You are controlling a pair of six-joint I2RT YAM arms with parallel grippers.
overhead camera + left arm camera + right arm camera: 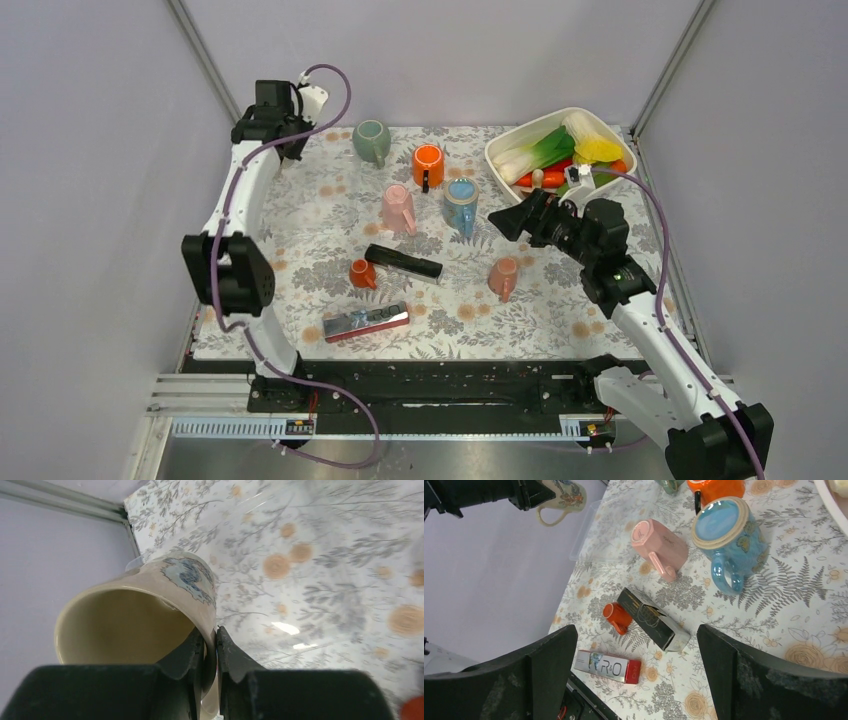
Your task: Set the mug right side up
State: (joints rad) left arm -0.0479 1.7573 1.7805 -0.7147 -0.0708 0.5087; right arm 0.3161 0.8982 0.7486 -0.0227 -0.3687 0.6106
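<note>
Left gripper (210, 645) of mine is pinched shut on the rim of the cream mug (125, 625). It sticks out in front, up over the table (325, 555). My right gripper (636, 635) is wide open, holding nothing, with a blue mug (729, 530) ahead.

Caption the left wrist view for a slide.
Left fingers pinch the rim of a cream mug, its mouth facing the camera, floral tablecloth behind.

Far right corner: tub (540, 115) on the counter (560, 310), vegetables (550, 148) in it.
Centre: mug cluster (398, 208), long box (403, 262) just before it.
Front: flat packet (366, 322), small cup (362, 274) behind.
</note>
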